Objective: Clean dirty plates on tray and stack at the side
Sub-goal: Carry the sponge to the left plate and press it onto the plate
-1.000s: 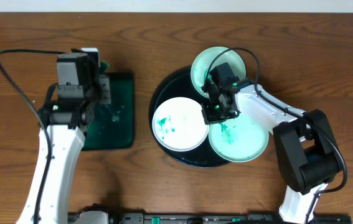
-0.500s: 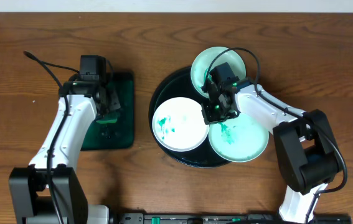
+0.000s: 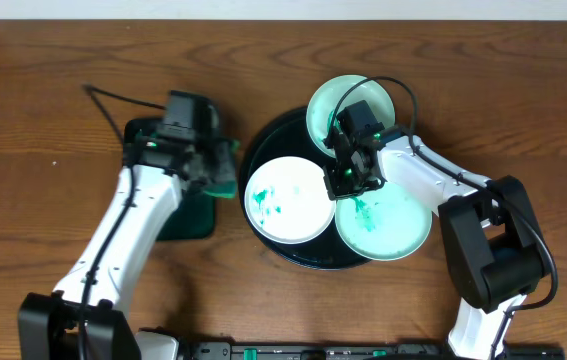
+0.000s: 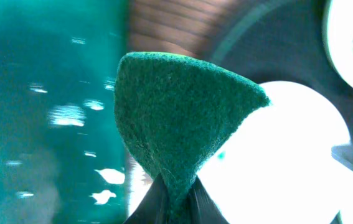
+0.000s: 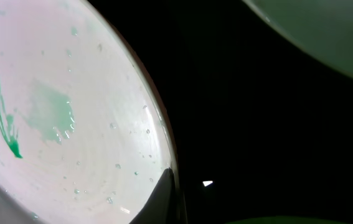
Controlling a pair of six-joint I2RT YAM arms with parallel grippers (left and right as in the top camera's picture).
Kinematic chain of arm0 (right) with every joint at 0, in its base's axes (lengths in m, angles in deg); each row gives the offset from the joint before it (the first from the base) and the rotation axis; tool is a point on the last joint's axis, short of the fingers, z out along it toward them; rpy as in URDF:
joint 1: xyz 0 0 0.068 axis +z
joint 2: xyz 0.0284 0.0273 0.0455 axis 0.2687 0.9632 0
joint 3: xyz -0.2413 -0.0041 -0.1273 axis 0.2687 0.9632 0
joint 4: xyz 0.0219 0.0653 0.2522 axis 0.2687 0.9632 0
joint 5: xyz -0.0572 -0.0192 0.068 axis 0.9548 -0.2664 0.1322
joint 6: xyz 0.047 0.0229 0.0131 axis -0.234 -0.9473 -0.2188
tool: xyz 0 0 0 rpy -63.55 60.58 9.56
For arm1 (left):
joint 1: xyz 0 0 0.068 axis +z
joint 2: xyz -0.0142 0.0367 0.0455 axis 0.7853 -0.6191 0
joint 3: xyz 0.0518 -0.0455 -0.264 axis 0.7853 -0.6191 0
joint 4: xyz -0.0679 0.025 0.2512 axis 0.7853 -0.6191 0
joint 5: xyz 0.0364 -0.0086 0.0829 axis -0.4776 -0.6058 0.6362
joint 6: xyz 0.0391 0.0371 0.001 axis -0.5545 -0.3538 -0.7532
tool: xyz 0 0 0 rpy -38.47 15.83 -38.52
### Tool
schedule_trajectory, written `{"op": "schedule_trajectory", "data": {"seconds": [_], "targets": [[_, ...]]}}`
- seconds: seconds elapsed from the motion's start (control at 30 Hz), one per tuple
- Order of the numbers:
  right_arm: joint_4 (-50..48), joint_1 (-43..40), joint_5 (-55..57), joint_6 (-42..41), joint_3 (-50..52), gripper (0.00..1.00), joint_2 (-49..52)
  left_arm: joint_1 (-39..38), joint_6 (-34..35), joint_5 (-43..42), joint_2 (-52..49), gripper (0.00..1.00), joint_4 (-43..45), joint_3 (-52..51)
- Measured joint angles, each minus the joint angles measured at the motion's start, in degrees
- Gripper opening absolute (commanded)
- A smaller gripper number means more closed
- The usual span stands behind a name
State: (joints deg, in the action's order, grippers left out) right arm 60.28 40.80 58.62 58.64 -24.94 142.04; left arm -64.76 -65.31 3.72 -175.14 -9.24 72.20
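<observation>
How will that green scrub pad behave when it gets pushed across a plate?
Probably floppy: the scrub pad folds into a cone where the left gripper pinches it. It looks light, keeping its shape beyond that pinch. Its coarse, fibrous face should drag rather than slide on the smeared plate.

I see white shells and black joints on my left arm (image 3: 123, 230) and right arm (image 3: 428, 175), a black cable (image 3: 403, 90) trailing off each, black-fingered left gripper (image 4: 175, 202) and right gripper (image 5: 171, 199), green wrist lights.
</observation>
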Motion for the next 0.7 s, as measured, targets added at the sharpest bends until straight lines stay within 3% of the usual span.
{"op": "schedule_trajectory", "data": {"seconds": [0.23, 0.47, 0.7], "targets": [[-0.04, 0.00, 0.00, 0.00, 0.00, 0.01, 0.00, -7.91, 3.74, -1.03, -5.11, 0.07, 2.19, 0.00], [-0.13, 0.00, 0.13, 0.00, 0.00, 0.01, 0.00, -8.41, 7.63, -1.42, -16.33, 0.07, 5.22, 0.04], [-0.20, 0.00, 0.20, 0.00, 0.00, 0.01, 0.00, -8.52, 7.87, -4.61, -20.92, 0.07, 6.03, 1.90]]}}
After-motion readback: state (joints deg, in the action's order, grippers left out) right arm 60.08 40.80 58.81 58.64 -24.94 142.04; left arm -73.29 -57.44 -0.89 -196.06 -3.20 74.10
